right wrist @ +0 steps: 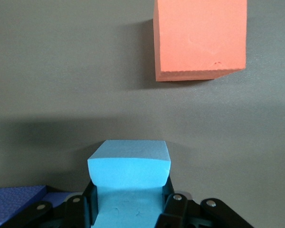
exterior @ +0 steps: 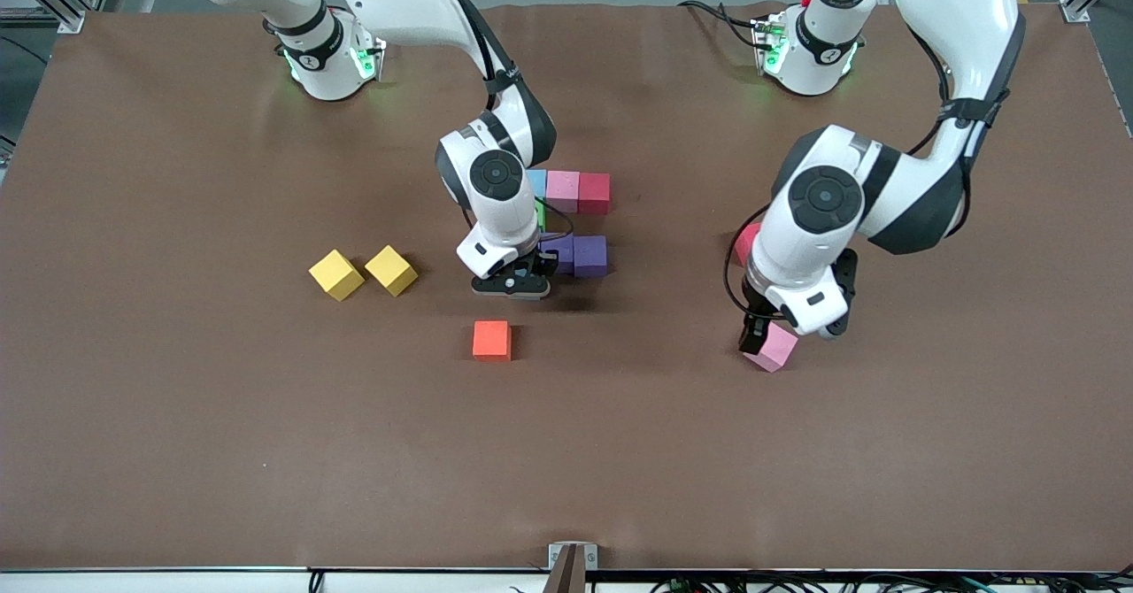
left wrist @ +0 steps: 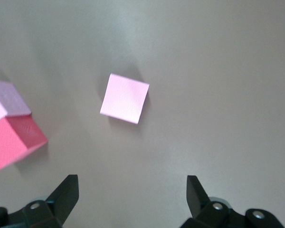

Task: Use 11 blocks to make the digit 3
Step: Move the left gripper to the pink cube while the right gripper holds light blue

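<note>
The right gripper (exterior: 512, 285) is clamped on a light blue block (right wrist: 129, 183), its fingers pressing the block's two sides, and it hangs low just beside the purple blocks (exterior: 580, 255) that make up the nearest finished row of the digit 3 (exterior: 571, 221). From that held cube the spot to fill looks to be right at the purple row, on the side toward the right arm's end of the bench (exterior: 177, 451), so the coming move probably turns on squaring the cube's faces to that row and setting it down touching. The orange block (exterior: 491, 340) lies loose on the bench nearer the front camera than the right gripper and apart from it, clear of the figure. Farther from the camera than the purple pair stands the top row, where a light blue cube, a pink block (exterior: 563, 190) and a red block (exterior: 594, 192) touch in a line, with a sliver of green between the two rows mostly hidden by the arm. The left gripper (left wrist: 133, 192) stands wide and holds nothing, poised over a loose pink cube (left wrist: 125, 98) toward the left arm's end of the bench. That cube sits turned at a slant to the fingers, so I judge a wrist turn is needed before closing. Another red cube (left wrist: 14, 142) lies near it. Two yellow cubes (exterior: 363, 273) sit toward the right arm's end, well apart from the figure.
</note>
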You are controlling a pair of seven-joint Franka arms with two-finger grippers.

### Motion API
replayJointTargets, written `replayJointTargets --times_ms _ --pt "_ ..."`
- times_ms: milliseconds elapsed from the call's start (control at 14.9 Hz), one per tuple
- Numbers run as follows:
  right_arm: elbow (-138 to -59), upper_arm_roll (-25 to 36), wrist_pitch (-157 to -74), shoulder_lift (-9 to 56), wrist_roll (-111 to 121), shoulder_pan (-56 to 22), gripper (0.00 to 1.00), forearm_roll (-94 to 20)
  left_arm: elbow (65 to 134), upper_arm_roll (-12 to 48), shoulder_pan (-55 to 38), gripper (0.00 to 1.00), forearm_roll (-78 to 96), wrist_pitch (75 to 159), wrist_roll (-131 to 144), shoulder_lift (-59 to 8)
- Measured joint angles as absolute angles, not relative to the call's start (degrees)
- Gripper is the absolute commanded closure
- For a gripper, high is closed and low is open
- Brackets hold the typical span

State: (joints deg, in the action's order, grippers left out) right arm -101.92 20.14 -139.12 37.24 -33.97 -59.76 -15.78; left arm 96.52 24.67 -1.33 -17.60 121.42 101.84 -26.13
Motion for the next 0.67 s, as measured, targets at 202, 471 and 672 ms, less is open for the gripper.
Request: replayJointTargets --times_ms 202,471,672 --pt "-101.9 20.1 -139.0 37.2 -34.0 -59.8 0.95 -15.8 94.3 24.1 -0.8 0.00 -17.6 121.3 95.9 -30.3" --pt "-101.9 20.1 -138.9 37.2 -34.0 -59.9 0.95 -15.8 92.6 23.5 0.9 0.00 -17.6 121.3 91.1 -34.1" --pt "-101.9 20.1 -138.9 37.2 -34.0 -60.1 0.93 -15.8 91.9 23.5 3.0 0.00 -17.6 121.3 89.1 -34.9"
